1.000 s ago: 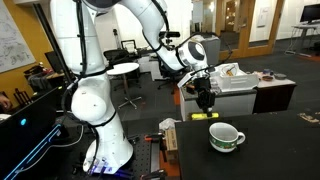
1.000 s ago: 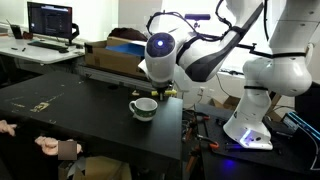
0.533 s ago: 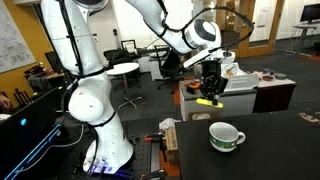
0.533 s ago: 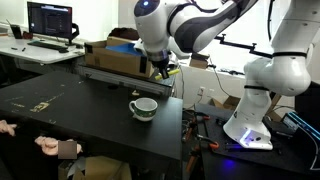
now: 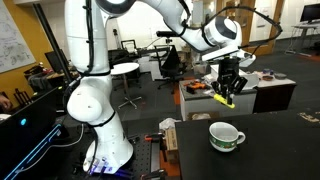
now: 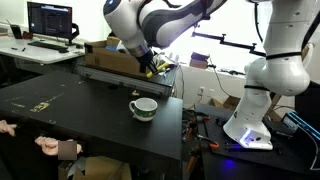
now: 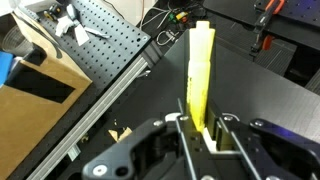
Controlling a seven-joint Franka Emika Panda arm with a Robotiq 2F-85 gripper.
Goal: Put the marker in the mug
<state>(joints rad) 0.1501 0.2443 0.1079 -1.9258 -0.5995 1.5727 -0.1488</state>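
Observation:
My gripper (image 5: 228, 90) is shut on the yellow marker (image 5: 224, 98) and holds it in the air, well above the black table. In the wrist view the marker (image 7: 201, 75) sticks out from between the jaws of the gripper (image 7: 198, 128). The white mug (image 5: 226, 136) with dark green markings stands upright on the table, below the gripper and slightly to its left. It also shows in an exterior view (image 6: 143, 108), with the gripper (image 6: 148, 68) above and behind it. The mug is partly in the wrist view, behind the gripper's fingers.
A cardboard box (image 6: 113, 55) and a perforated metal board (image 7: 115, 40) sit at the table's back edge. A small brown box (image 5: 169, 133) stands at the table's near-left corner. Desks, chairs and monitors (image 6: 50, 19) lie beyond.
The gripper has carried the marker further up and sideways, rightward in one exterior view. The mug has not moved.

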